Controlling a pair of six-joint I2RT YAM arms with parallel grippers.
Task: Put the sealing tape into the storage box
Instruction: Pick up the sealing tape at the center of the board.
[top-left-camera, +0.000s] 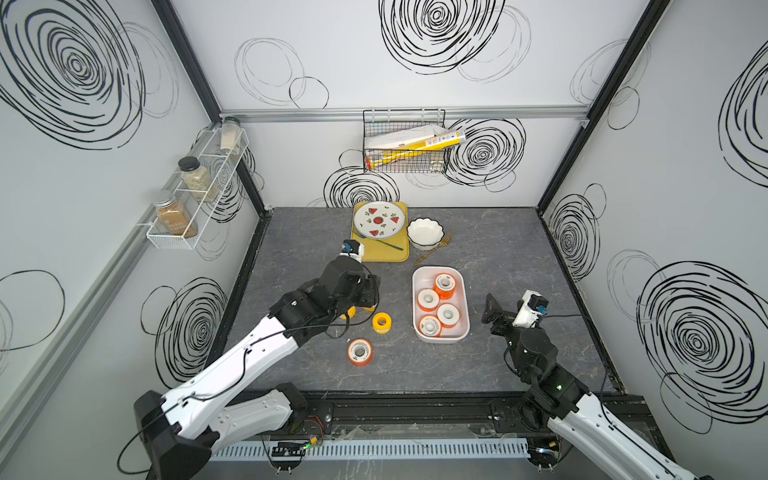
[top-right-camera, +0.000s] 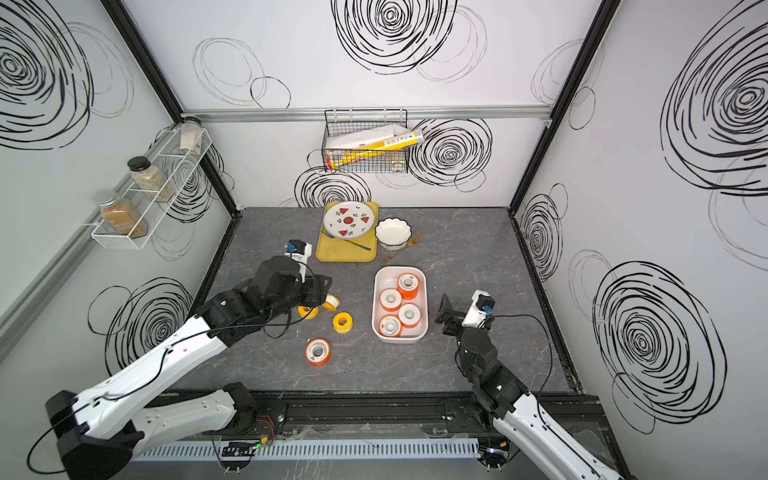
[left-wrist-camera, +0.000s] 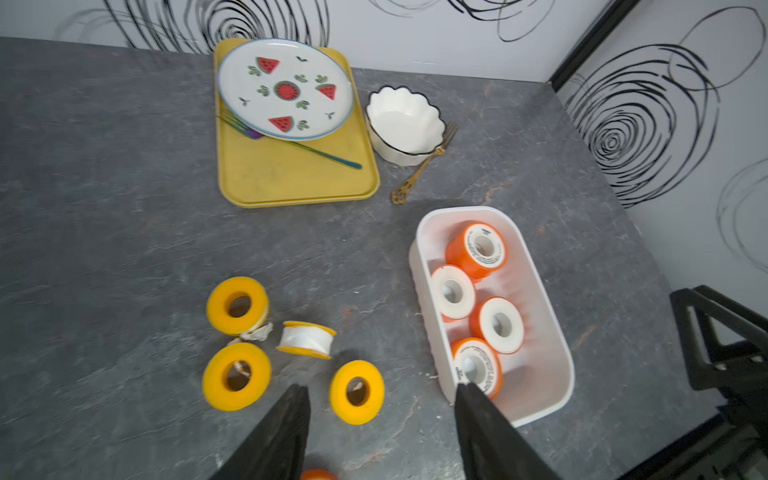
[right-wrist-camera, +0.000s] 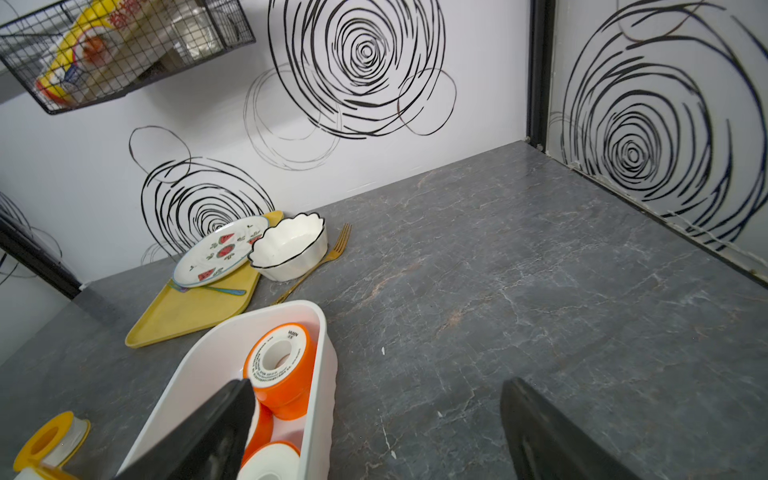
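**While sealing tape (top-left-camera: 360, 352) waits on the desk (top-left-camera: 498, 249), the left end effector (left-wrist-camera: 380, 388) hangs apart**

Four spools sit in the storage box (left-wrist-camera: 540, 328); five more lie just left of it. Empty, the left end effector is high above the desk, well away from the nearest yellow spool (left-wrist-camera: 356, 392); the right end effector (right-wrist-camera: 376, 384) stands wide apart beside the box. That spool lies flat, hole upward, with no long axis: a plumb descent pinching across its rim should suit.

Orange spool (left-wrist-camera: 318, 474) cropped, yellow spool (top-right-camera: 313, 312) half hidden
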